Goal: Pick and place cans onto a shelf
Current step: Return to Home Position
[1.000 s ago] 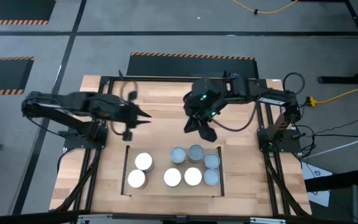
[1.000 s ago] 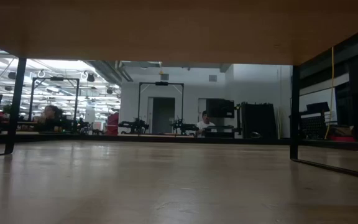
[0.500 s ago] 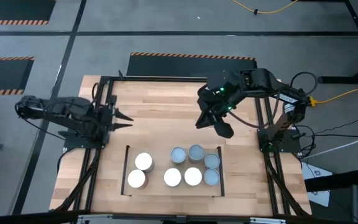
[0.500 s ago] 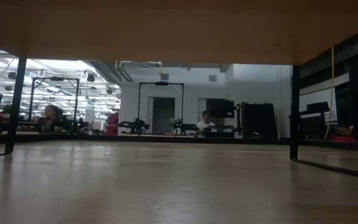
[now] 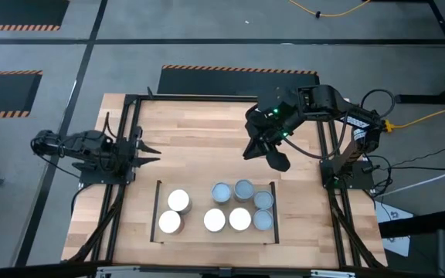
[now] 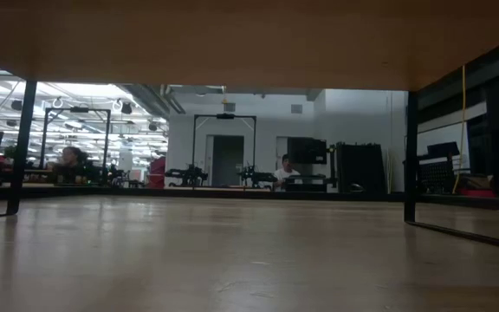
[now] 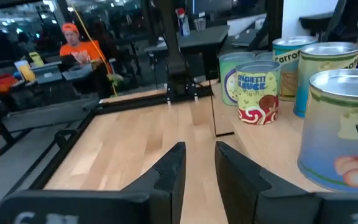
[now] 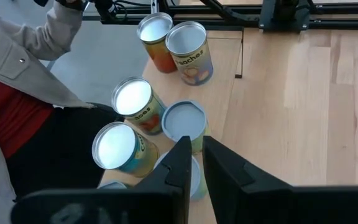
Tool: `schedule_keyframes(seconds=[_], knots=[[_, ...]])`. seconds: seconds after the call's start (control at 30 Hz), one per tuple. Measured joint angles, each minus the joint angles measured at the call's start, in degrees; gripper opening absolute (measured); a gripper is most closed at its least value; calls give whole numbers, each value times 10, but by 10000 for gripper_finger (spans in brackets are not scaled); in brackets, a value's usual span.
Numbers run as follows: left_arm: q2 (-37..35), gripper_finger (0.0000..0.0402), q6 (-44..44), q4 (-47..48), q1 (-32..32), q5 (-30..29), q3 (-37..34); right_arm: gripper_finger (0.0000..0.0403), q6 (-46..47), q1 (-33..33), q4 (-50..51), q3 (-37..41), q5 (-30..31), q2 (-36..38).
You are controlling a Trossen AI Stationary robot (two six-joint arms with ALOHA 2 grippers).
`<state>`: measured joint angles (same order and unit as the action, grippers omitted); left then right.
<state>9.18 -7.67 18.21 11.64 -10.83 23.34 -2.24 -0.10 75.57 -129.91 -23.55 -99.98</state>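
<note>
Several cans (image 5: 221, 207) with silvery-white tops stand upright on the shelf (image 5: 195, 233), a light-wood panel with thin black rails near the table's front. The right wrist view shows the cans (image 8: 135, 106) from above, the left wrist view shows the cans (image 7: 258, 90) from the side. My left gripper (image 5: 151, 150) points level over the table's left edge, its fingers (image 7: 173, 168) a little apart with nothing between them. My right gripper (image 5: 275, 158) hangs above the table beyond the cans, tipped down toward them. A narrow gap shows between its fingers (image 8: 182, 152), and it holds nothing.
A black outer frame (image 5: 207, 96) rims the wooden table. A person's grey sleeve and red clothing (image 8: 23, 81) show at the near edge beside the cans. People sit in the room beyond (image 7: 79, 50). Bare wood (image 5: 199, 147) lies between the grippers.
My left gripper has drawn back toward the table's left edge and sunk, and now points level. My right gripper went a little up and toward the table's right edge, then kept still. The cans have not moved.
</note>
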Motion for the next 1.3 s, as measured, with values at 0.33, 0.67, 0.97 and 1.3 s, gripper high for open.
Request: schedule_keyframes(seconds=[0.33, 0.67, 0.97, 1.3], knots=[[-90, 80, 0, -29, 0, 0, -80, 45, 0, 0, 0, 0, 0, 0], [-90, 80, -5, -98, 0, -5, -142, 45, -11, 0, 2, 1, 0, 6], [-90, 80, -20, -153, 0, -5, -183, 45, -14, 0, 7, 1, 1, 57], [-90, 80, -17, -214, -1, -4, -229, 45, -29, 17, 31, 1, 59, 99]])
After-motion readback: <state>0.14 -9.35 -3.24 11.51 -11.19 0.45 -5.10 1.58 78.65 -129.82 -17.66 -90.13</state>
